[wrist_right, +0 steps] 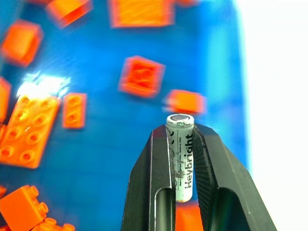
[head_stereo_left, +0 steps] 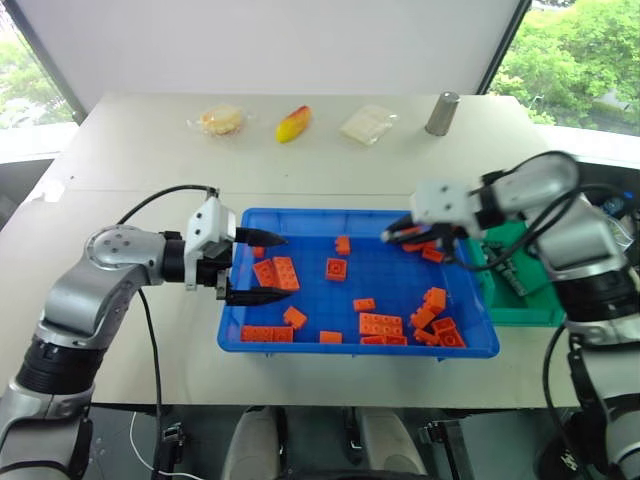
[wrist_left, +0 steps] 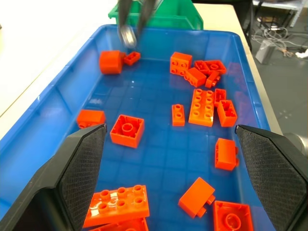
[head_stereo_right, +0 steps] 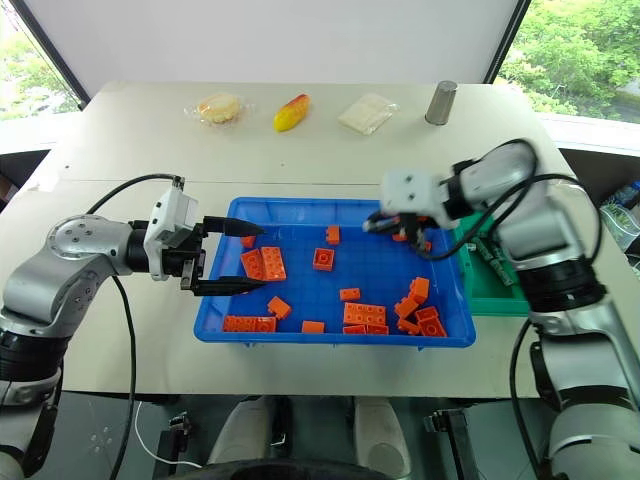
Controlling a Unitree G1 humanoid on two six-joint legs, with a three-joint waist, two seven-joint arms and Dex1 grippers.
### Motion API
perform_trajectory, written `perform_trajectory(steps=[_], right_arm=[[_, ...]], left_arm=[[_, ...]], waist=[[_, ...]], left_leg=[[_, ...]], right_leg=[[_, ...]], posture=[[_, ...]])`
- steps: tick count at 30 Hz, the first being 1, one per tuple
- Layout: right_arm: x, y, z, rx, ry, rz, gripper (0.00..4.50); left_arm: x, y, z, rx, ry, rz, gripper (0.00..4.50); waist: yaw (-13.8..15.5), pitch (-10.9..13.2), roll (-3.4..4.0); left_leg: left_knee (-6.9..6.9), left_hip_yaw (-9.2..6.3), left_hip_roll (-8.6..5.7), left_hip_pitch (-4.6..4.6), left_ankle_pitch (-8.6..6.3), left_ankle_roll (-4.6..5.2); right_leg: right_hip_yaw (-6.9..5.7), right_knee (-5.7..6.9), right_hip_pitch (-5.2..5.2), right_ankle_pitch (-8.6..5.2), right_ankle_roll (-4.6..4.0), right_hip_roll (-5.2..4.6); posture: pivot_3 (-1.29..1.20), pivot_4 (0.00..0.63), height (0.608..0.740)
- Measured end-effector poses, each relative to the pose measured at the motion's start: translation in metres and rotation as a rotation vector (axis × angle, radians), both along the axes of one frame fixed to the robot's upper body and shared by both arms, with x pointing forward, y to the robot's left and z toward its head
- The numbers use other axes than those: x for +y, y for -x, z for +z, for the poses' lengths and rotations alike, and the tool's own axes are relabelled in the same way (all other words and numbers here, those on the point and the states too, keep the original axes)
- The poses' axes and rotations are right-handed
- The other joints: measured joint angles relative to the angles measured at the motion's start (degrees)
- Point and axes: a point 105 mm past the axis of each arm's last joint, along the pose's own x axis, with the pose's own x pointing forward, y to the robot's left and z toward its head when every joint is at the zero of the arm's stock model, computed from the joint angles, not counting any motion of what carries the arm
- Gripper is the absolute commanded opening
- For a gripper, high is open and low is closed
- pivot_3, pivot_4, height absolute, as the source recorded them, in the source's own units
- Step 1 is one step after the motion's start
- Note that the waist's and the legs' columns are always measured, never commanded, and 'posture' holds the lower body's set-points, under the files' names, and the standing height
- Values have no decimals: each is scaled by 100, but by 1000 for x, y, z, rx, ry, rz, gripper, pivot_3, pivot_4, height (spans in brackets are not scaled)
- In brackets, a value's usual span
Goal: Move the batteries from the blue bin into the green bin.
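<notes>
A battery [wrist_right: 182, 159] stood pinched lengthwise between the two fingers of the right gripper [wrist_right: 183, 144], its capped end poking past the fingertips. The gripper hung above the far right corner of the blue bin [head_stereo_left: 300, 345], with orange bricks [head_stereo_left: 380, 323] scattered below it and no other battery to be seen among them. Just to the gripper's right sat the green bin [head_stereo_left: 520, 312], where slim grey cylinders, seemingly batteries already moved, lay at the bottom. The left gripper [head_stereo_left: 252, 268] hovered over the blue bin's opposite end, fingers spread wide and holding nothing. Judging by this, the job looked nearly finished: the held battery had yet to be carried across and dropped.
</notes>
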Motion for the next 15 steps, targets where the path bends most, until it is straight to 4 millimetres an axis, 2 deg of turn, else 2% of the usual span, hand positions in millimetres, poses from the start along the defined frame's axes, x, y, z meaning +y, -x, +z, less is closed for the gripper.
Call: perform_trajectory(steps=[2,6,9,11,15], right_arm=[[-27,1,13,18,-110,-175,13],[-64,7,14,62,-223,-392,13],[-85,20,-4,93,-227,-492,13],[-92,23,-17,116,-219,-530,13],[-108,20,-30,99,-242,-625,1995]], left_arm=[[3,-1,0,2,1,10,4500],[6,-4,0,7,7,27,4500],[11,-7,1,11,18,58,4500],[13,-9,2,15,30,76,4500],[13,-8,3,32,40,77,4500]], waist=[[-4,0,0],[-29,0,0],[-21,0,0],[-45,0,0],[-47,0,0]], left_leg=[[0,0,0,-2,0,0],[-3,1,0,-1,-1,1],[-6,-4,0,-1,-1,1],[-6,0,0,1,-1,1],[-4,2,-1,2,-1,1]], right_leg=[[0,-2,-1,0,-1,0],[2,-2,-3,0,-1,2],[1,-3,-3,0,1,7],[6,-2,-4,0,2,7],[9,-3,-3,0,1,7]], posture=[[0,150,740],[0,150,740],[0,150,740],[0,150,740],[0,150,740]])
